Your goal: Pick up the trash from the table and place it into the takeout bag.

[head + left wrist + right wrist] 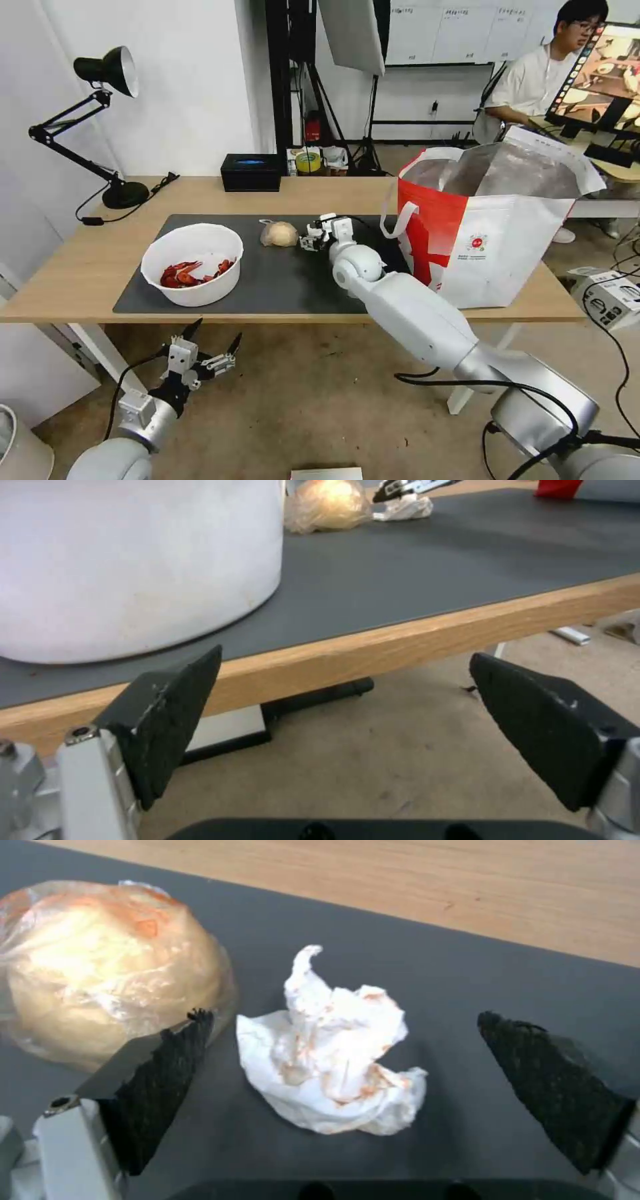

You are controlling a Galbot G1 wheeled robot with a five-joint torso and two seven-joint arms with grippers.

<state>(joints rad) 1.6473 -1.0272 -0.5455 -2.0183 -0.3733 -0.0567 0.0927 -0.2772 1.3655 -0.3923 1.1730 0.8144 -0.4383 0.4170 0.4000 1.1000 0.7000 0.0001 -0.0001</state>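
The table (100,267) spans the middle of the head view, with the mat (280,280) lying on it at centre. On the mat's left part sits the bowl of crayfish shells (192,264); right of it, toward frame centre, the wrapped bun (279,233), with the crumpled tissue (331,1050) just beside the bun. The takeout bag (500,233) stands at the table's right end. Behind the mat, a black box (251,172) sits upper centre; a desk lamp (100,127) stands at the upper left.
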